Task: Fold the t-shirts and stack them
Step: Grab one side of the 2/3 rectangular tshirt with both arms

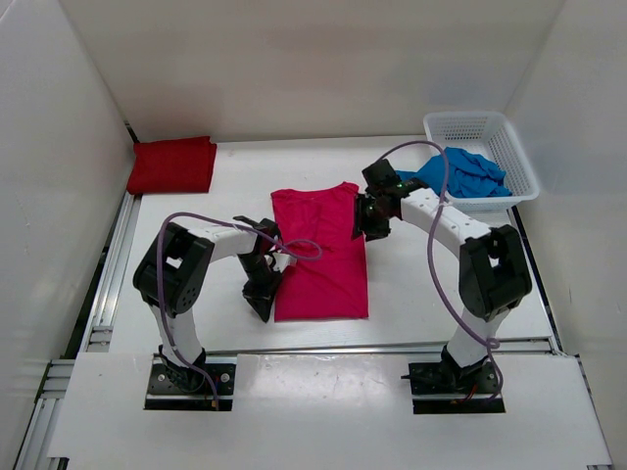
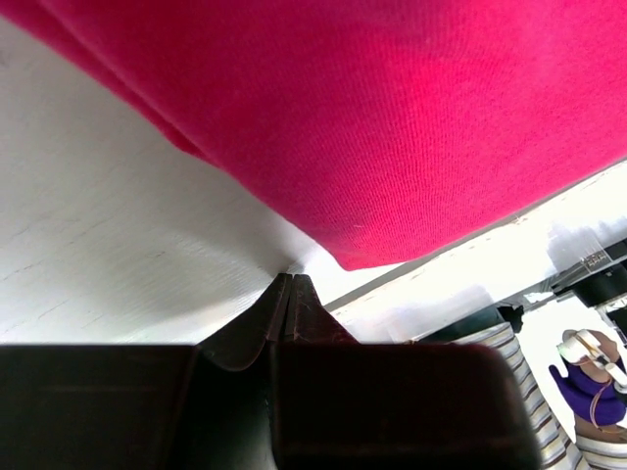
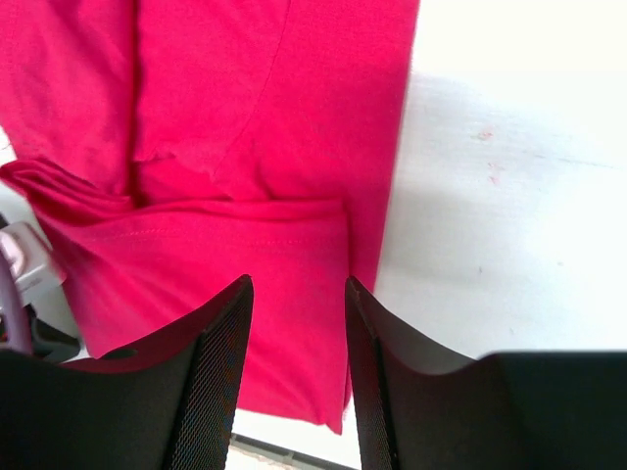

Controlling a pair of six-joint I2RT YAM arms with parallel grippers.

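The bright pink t-shirt (image 1: 318, 250) lies flat mid-table, folded into a long rectangle. My left gripper (image 1: 263, 299) is shut and empty beside the shirt's near left edge. In the left wrist view its tips (image 2: 291, 279) meet over bare table, just short of the pink t-shirt's corner (image 2: 372, 147). My right gripper (image 1: 370, 220) hovers at the shirt's far right edge. Its jaws (image 3: 298, 282) stand open over the folded-up bottom hem of the pink t-shirt (image 3: 245, 147), with nothing between them. The dark red t-shirt (image 1: 171, 164) lies folded at the far left. The blue t-shirt (image 1: 460, 174) sits crumpled in the basket.
The white mesh basket (image 1: 511, 147) stands at the far right corner. White walls enclose the table on three sides. A metal rail (image 1: 372, 348) runs along the near edge, in front of the arm bases. Purple cables loop off both arms.
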